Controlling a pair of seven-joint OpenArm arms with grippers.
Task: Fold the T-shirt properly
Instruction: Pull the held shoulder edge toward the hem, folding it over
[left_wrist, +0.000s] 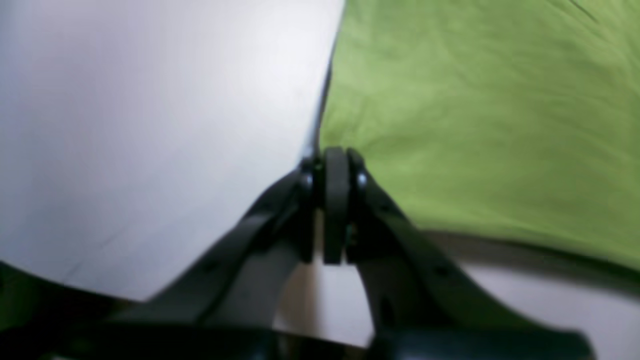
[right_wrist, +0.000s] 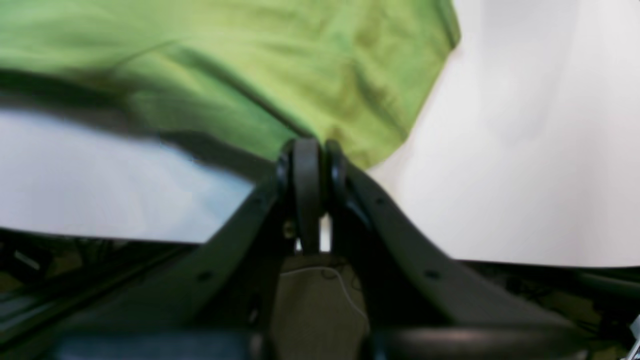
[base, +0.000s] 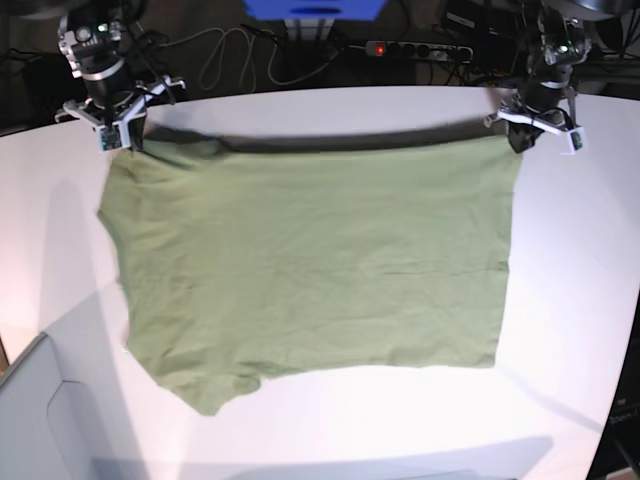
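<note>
We pinch the T-shirt (base: 310, 260) by its top corners, right gripper (base: 122, 138) upper left, left gripper (base: 520, 138) upper right; bare white table (base: 590, 300) surrounds it.

Grip: our right gripper (right_wrist: 314, 157) pinched tight on shirt (right_wrist: 280, 65) edge
Under: white table (right_wrist: 525, 150)

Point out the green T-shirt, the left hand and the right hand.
Plain olive-green cotton T-shirt (base: 320, 270): base view, middle of the spread cloth.
Left hand (base: 520, 138): base view, fingertips pinching the shirt's far right corner.
Right hand (base: 125, 143): base view, fingertips pinching the shirt's far left corner.
</note>
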